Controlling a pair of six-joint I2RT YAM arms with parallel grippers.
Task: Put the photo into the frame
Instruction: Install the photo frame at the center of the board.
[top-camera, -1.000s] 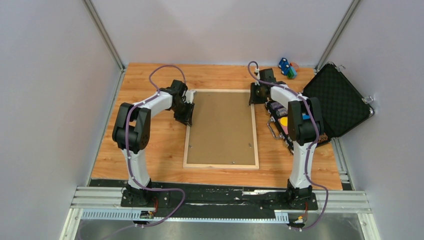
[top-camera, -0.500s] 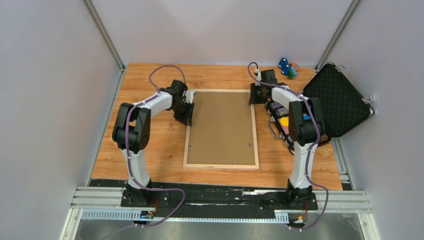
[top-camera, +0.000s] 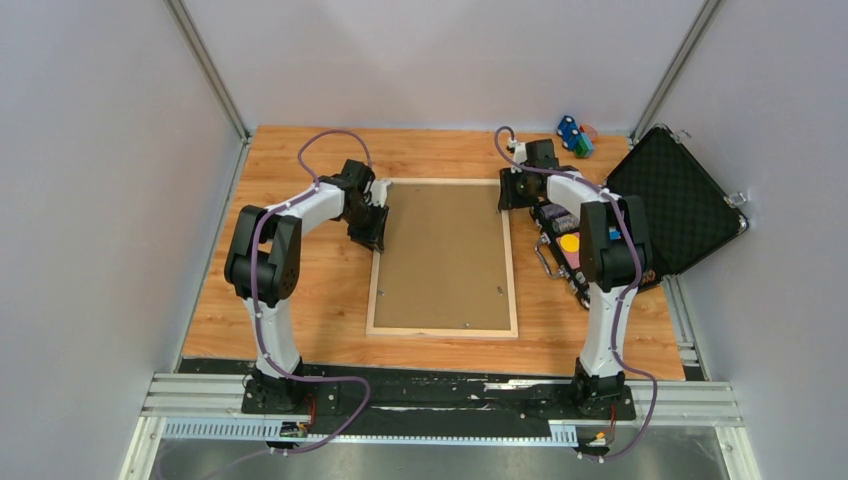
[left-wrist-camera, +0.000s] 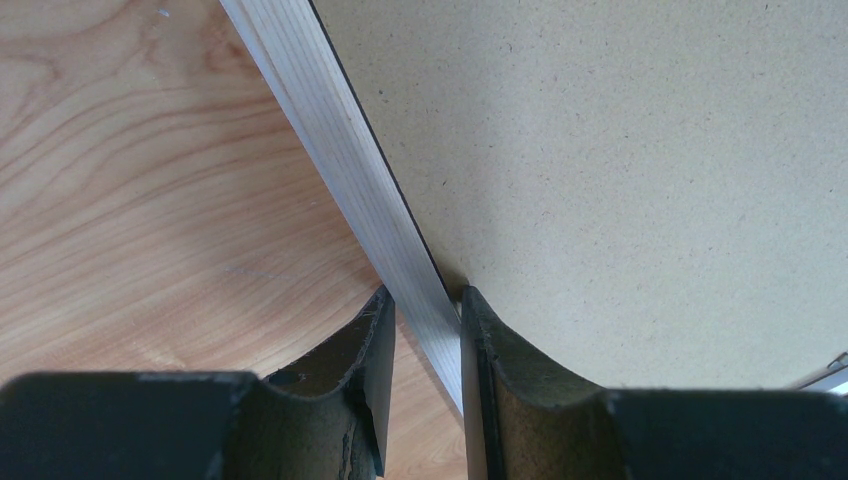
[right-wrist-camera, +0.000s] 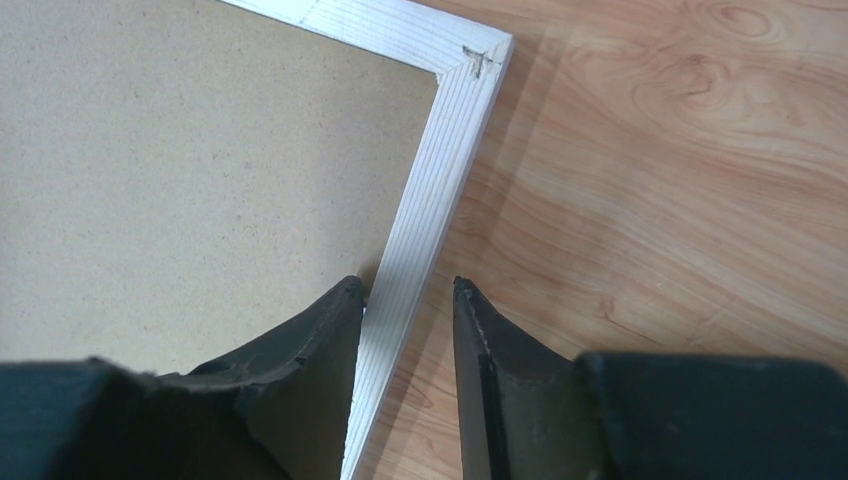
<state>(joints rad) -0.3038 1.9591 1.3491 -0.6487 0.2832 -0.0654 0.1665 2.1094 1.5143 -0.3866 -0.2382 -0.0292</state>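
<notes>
"Where's the frame (top-camera: 443, 331)?"
"Back-up on the bench (top-camera: 320, 310). The left claw (left-wrist-camera: 425, 300) is clenched on one rail, the right claw (right-wrist-camera: 405, 290) released astride the other."
"The case (top-camera: 672, 200)?"
"Open, coloured bits (top-camera: 567, 243) inside."

Left arm (top-camera: 265, 262), right arm (top-camera: 607, 255): white link shells, black joint housings. Purple cable (top-camera: 330, 134) clipped along each arm. Black base plates (top-camera: 275, 393). Left gripper (left-wrist-camera: 427, 296), right gripper (right-wrist-camera: 405, 284): matte black curved fingers.

orange-brown wood-grain table (top-camera: 330, 290): a thin pale wood picture frame (top-camera: 443, 331) lies flat at centre, back up; open black hard case (top-camera: 675, 215) at right; small coloured toys (top-camera: 574, 135) behind it.
</notes>
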